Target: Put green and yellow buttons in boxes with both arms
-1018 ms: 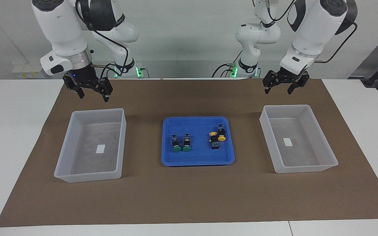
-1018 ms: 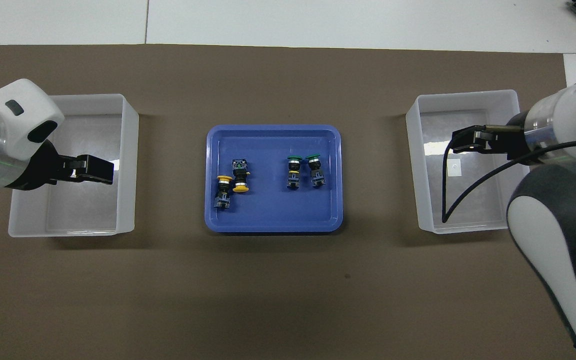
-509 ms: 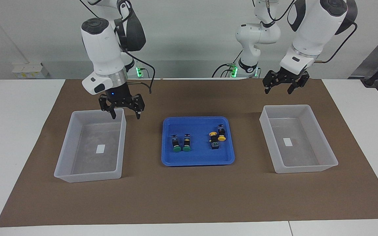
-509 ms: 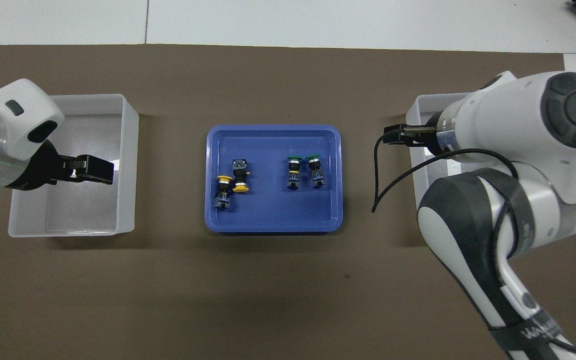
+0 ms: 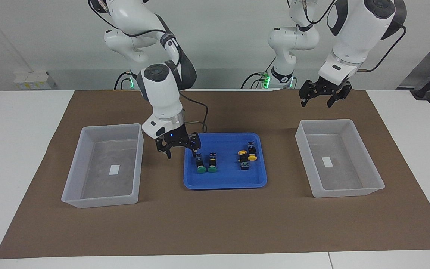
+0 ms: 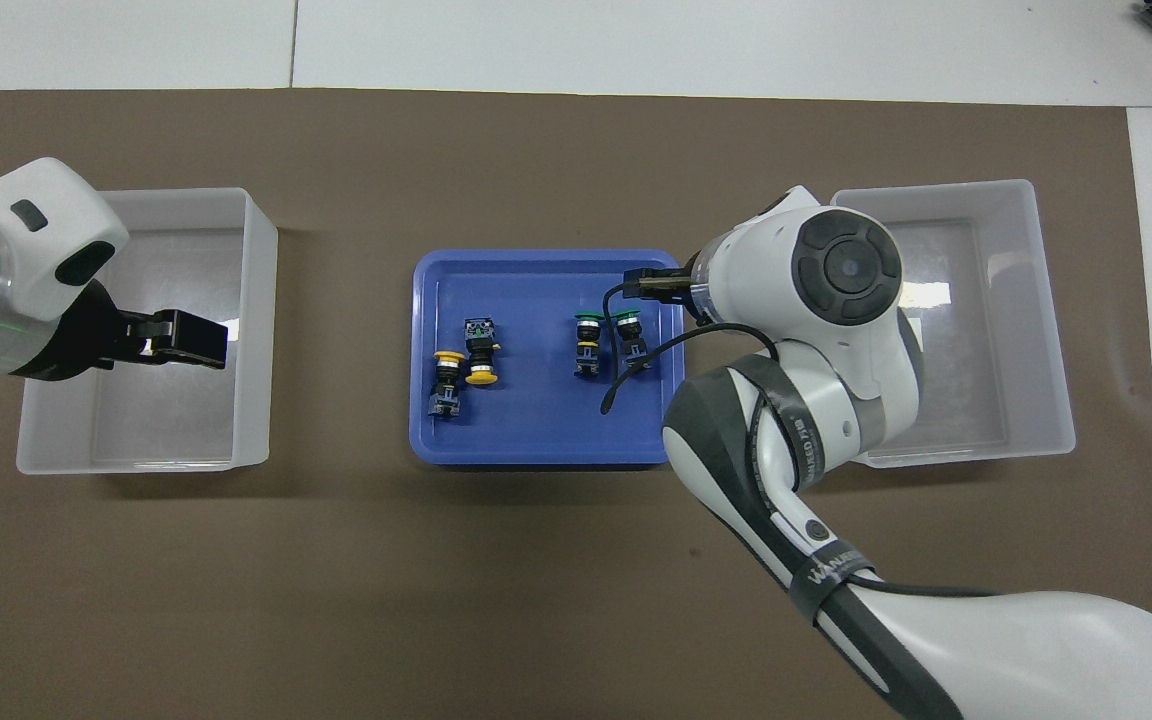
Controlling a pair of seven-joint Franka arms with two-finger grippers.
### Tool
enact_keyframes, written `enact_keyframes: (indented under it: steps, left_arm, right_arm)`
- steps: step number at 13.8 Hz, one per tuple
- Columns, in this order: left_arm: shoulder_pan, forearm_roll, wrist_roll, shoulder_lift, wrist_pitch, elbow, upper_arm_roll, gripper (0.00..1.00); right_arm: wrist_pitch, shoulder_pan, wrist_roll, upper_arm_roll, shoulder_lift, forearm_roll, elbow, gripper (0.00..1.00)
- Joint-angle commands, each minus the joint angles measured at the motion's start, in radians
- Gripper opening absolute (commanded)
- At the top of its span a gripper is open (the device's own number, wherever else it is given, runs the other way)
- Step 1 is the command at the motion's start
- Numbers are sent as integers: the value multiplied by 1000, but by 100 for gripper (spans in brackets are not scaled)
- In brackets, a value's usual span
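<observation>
Two green buttons [image 5: 201, 164] [image 6: 587, 343] and two yellow buttons [image 5: 252, 154] [image 6: 481, 357] lie in a blue tray [image 5: 224, 183] [image 6: 536, 440]. One translucent box [image 5: 111, 127] [image 6: 936, 187] stands toward the right arm's end, the other [image 5: 325, 122] [image 6: 146, 195] toward the left arm's end; both hold only a white label. My right gripper [image 5: 181, 151] [image 6: 648, 285] is open and empty, well above the tray's rim beside the green buttons. My left gripper [image 5: 321, 99] [image 6: 191, 340] is open and empty, raised by its box.
A brown mat [image 5: 215, 224] covers the middle of the white table [image 5: 17, 149]. In the overhead view the right arm's elbow [image 6: 841, 270] covers part of the tray's rim and of the box at that end.
The right arm has swung from above its box across to the blue tray and come down toward the green buttons. The left arm has not moved. The buttons lie as before.
</observation>
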Motion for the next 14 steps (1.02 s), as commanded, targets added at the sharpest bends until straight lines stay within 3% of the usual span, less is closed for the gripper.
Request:
enact_keyframes:
  steps: [1, 3, 6, 9, 13, 14]
  left_arm:
    - [16, -6, 11, -21, -9, -16, -6, 100]
    - [13, -6, 11, -38, 31, -61, -8, 100]
    - [-18, -9, 2, -110, 256, -258, -14, 100]
    - [-91, -12, -61, -70, 388, -323, -15, 100]
    - [-193, -12, -325, 77, 660, -329, -14, 100]
    - [-193, -12, -325, 100, 701, -331, -14, 100]
  right_arm:
    - [46, 13, 17, 0, 31, -1, 1, 100]
    - [73, 39, 17, 0, 58, -16, -10, 100]
    - [117, 50, 21, 0, 63, -59, -71, 100]
    - [126, 51, 9, 0, 64, -72, -106, 100]
    - [128, 51, 11, 0, 63, -89, -126, 61]
    - [129, 51, 14, 0, 66, -89, -126, 57]
